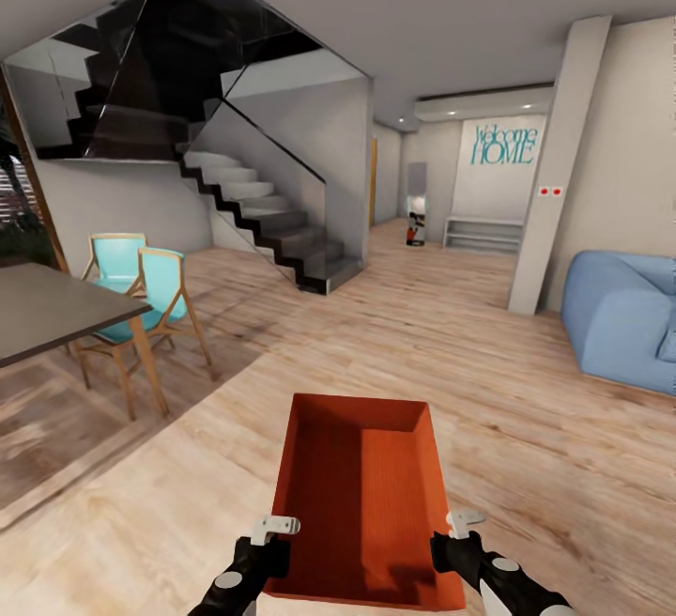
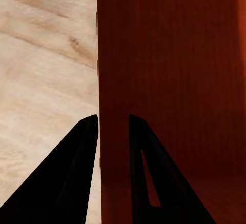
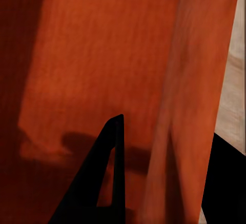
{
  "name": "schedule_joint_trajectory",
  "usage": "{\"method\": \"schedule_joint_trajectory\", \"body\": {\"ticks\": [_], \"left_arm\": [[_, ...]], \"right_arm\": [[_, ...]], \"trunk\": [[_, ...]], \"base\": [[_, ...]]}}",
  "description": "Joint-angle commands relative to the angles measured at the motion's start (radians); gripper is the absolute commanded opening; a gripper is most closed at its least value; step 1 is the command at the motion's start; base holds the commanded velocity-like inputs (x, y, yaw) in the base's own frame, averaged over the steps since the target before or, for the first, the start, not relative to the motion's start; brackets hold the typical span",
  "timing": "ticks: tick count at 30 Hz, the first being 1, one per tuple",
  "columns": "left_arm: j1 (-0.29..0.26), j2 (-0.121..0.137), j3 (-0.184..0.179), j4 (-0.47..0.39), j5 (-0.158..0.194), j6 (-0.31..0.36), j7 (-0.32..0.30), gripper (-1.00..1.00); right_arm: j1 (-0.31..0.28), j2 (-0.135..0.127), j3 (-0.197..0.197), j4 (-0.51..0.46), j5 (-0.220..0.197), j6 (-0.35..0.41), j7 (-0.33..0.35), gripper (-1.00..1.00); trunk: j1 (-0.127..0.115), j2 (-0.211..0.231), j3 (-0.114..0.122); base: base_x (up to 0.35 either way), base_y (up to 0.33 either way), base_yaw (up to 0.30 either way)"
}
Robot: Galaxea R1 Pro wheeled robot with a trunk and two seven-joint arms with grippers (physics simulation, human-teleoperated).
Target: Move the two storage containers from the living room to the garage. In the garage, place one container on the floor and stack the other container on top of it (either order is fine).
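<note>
One orange-red storage container (image 1: pixel 361 494) hangs low in front of me over the pale wood-plank flooring (image 1: pixel 422 344); it is lidless and holds nothing. My left gripper (image 1: pixel 274 541) is shut on its left wall, and in the left wrist view the dark fingers (image 2: pixel 77 178) straddle that thin wall (image 2: pixel 154 55). Shut on the right wall is my right gripper (image 1: pixel 453 533). In the right wrist view one finger (image 3: pixel 107 178) lies inside the bin (image 3: pixel 102 55) and the other outside. The garage is out of view.
A dark dining table (image 1: pixel 47 311) and two turquoise chairs (image 1: pixel 155 287) stand at the left. A staircase (image 1: pixel 272 222) rises ahead left. A blue sofa (image 1: pixel 624 315) and a white pillar (image 1: pixel 559 165) are at the right. A hallway with a white bench (image 1: pixel 483 233) opens straight ahead.
</note>
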Motion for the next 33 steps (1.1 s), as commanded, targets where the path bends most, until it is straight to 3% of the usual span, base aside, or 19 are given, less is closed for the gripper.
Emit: {"method": "schedule_joint_trajectory", "body": {"ticks": [1, 7, 17, 33], "left_arm": [[-0.001, 0.000, 0.001, -0.001, 0.010, 0.004, 0.015, -1.00], [-0.001, 0.000, 0.000, -0.001, 0.010, 0.004, 0.014, -1.00], [-0.001, 0.000, -0.001, -0.001, 0.010, 0.004, 0.013, -1.00], [-0.001, 0.001, -0.001, -0.001, 0.010, 0.004, 0.013, -1.00]], "right_arm": [[0.000, 0.002, 0.012, -0.002, 0.000, -0.020, -0.003, -1.00], [0.000, 0.000, 0.012, -0.002, 0.003, -0.023, -0.001, -1.00], [-0.001, 0.001, 0.012, -0.002, 0.002, -0.036, -0.003, -1.00], [-0.001, 0.002, 0.012, 0.000, -0.001, -0.037, -0.003, -1.00]], "trunk": [[0.000, 0.000, -0.002], [0.000, 0.000, -0.003], [0.000, 0.000, -0.003], [0.000, 0.000, -0.026]], "base": [[0.340, 0.000, -0.169], [0.340, 0.000, -0.191], [0.340, 0.000, -0.010], [0.340, 0.000, -0.114]]}}
